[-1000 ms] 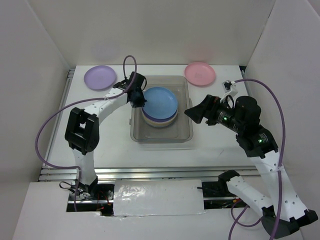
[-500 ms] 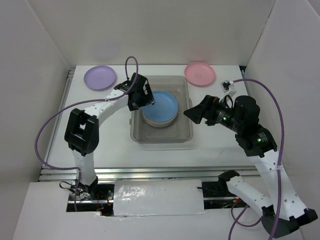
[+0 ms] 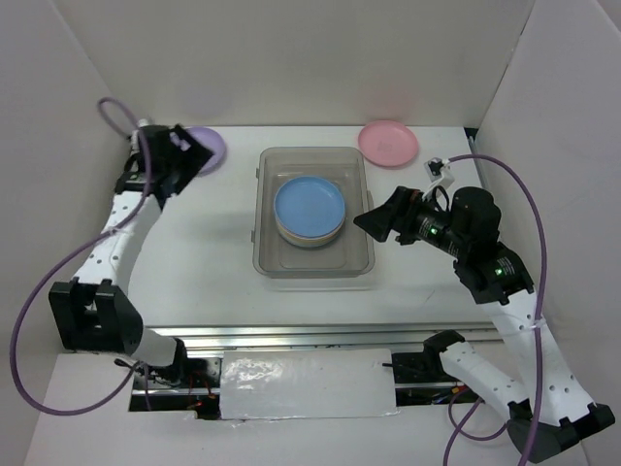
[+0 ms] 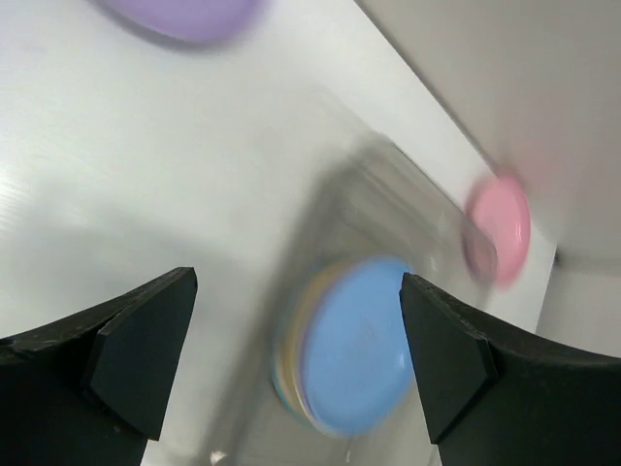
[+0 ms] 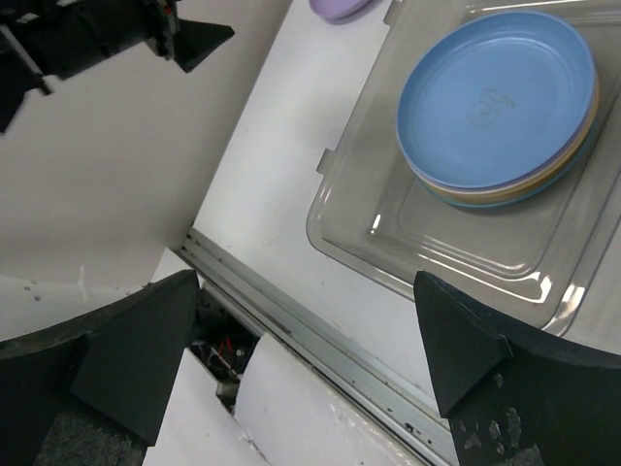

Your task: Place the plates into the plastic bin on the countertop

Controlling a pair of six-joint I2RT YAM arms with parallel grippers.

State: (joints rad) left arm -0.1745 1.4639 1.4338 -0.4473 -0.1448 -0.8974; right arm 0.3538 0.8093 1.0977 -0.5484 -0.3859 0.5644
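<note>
The plastic bin [image 3: 312, 268] stands mid-countertop and holds a stack of plates topped by a blue plate [image 3: 310, 206]. The left wrist view shows that blue plate [image 4: 359, 345] blurred, with cream and lilac edges under it. A lilac plate [image 3: 213, 146] lies at the back left, partly hidden by my left gripper [image 3: 202, 153], which hovers over it open and empty. A pink plate [image 3: 388, 143] lies at the back right. Open and empty, my right gripper [image 3: 367, 217] hangs beside the bin's right wall. In the right wrist view the stack [image 5: 495, 97] sits inside the bin [image 5: 427, 262].
White walls close in the countertop at the left, back and right. A metal rail [image 5: 320, 335] runs along the front edge. The left arm's purple cable [image 3: 112, 112] loops up near the left wall.
My left gripper opened and left the blue plate on the stack in the bin. It then swung left and back to the lilac plate. The right arm has barely moved.
</note>
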